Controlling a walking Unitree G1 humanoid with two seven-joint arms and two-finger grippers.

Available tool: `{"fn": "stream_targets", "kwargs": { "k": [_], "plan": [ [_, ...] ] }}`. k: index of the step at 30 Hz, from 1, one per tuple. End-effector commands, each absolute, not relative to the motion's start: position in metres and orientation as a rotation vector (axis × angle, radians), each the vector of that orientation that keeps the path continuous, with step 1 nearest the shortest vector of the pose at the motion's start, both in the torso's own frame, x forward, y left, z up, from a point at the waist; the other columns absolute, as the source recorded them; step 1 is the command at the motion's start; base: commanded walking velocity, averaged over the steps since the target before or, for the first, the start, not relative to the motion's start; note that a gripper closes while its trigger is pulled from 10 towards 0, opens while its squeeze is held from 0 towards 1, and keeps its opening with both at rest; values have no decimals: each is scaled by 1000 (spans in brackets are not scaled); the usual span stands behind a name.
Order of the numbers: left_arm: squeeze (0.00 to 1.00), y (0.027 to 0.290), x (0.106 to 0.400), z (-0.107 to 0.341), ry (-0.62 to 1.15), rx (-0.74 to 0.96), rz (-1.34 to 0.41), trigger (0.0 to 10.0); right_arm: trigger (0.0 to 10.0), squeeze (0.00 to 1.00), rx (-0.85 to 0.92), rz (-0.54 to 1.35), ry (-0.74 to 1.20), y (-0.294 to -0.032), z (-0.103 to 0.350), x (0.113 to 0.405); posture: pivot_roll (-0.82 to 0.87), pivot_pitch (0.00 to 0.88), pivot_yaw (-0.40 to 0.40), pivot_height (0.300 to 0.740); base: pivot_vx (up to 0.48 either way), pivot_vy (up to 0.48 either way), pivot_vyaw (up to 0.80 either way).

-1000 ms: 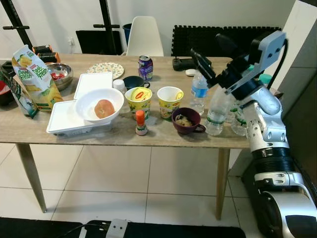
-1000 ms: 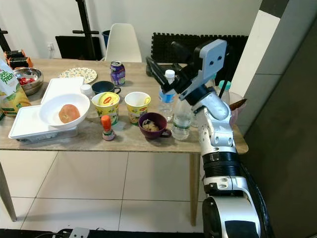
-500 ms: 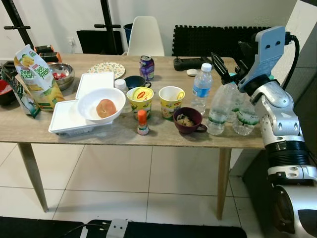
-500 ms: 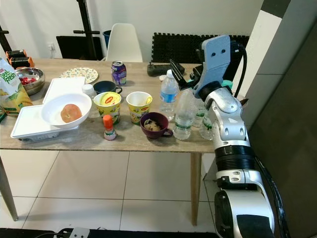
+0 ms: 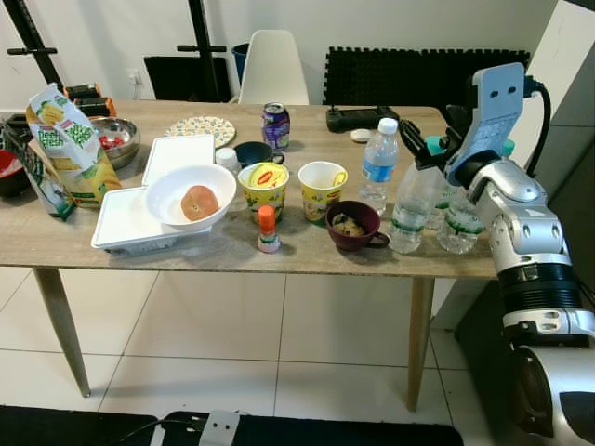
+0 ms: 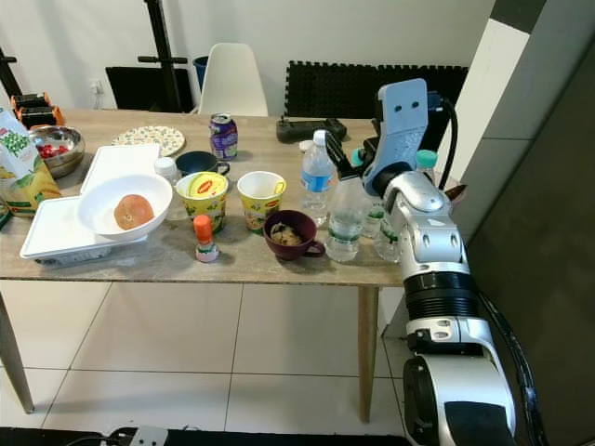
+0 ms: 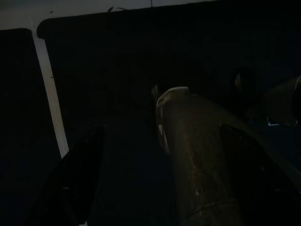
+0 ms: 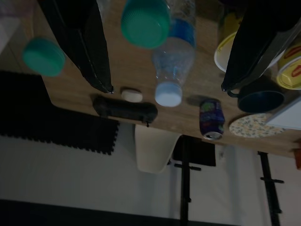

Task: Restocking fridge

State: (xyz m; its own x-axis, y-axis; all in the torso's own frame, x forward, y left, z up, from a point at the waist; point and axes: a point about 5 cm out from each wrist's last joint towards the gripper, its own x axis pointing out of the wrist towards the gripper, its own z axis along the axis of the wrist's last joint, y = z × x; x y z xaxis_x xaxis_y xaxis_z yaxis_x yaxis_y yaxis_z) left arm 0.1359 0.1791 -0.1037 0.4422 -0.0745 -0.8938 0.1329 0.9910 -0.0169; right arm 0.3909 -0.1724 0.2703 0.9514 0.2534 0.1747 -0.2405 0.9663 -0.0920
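Your right pincer [image 8: 164, 61] hangs over the right end of the wood-grain counter [image 5: 186, 255] with its two long black fingers [image 8: 82, 44] spread wide, released and holding nothing; a teal-capped clear bottle [image 8: 146, 21] sits in the gap between them, and you can see no contact with either finger. In the head views that pincer sits among the cluster of clear plastic water bottles [image 5: 409, 209], thin-walled and ribbed, and the silver arm covers part of the bottles behind it. Just left of them stands a taller bottle with a white cap and blue label [image 5: 376, 172]. Near it you have a dark maroon mug [image 5: 351, 226] with something pale inside, hard to make out, two yellow paper cups [image 5: 321, 189], a small orange-capped bottle [image 5: 268, 229], and a smooth white bowl [image 5: 186, 198] holding a round peach-coloured fruit, resting on a flat white lidded container [image 5: 139, 218]. A purple can [image 5: 273, 125] stands farther back. The yellow snack bag [image 5: 65, 144] at the left end hides part of what is behind it. Your left wrist view is nearly black; a rounded dark shape is perhaps the left pincer [image 7: 188, 155], and you cannot tell how its fingers stand.
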Motion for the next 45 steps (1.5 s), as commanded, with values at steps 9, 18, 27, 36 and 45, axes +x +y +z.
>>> {"fn": "stream_targets", "kwargs": {
  "k": [9, 18, 27, 36, 45],
  "plan": [
    [0, 176, 122, -109, 1157, 53, -141, 10000, 10000, 0, -20, 218, -98, -178, 256, 394, -21, 27, -54, 740, 0, 0, 0],
    [0, 177, 121, -109, 1158, 54, -142, 10000, 10000, 0, 3, 219, -54, -175, 247, 394, -19, 28, -53, 740, 0, 0, 0],
    [0, 176, 121, -109, 1156, 53, -142, 10000, 10000, 0, 6, 207, -42, -177, 246, 395, -17, 30, -54, 740, 0, 0, 0],
    [0, 176, 120, -109, 1159, 51, -139, 10000, 824, 0, 13, 183, -32, -180, 244, 396, -11, 33, -59, 740, 0, 0, 0],
    [0, 177, 118, -110, 1161, 51, -137, 10000, 0, 0, 16, 173, -31, -183, 244, 397, -8, 30, -59, 740, 0, 0, 0]
  ]
}}
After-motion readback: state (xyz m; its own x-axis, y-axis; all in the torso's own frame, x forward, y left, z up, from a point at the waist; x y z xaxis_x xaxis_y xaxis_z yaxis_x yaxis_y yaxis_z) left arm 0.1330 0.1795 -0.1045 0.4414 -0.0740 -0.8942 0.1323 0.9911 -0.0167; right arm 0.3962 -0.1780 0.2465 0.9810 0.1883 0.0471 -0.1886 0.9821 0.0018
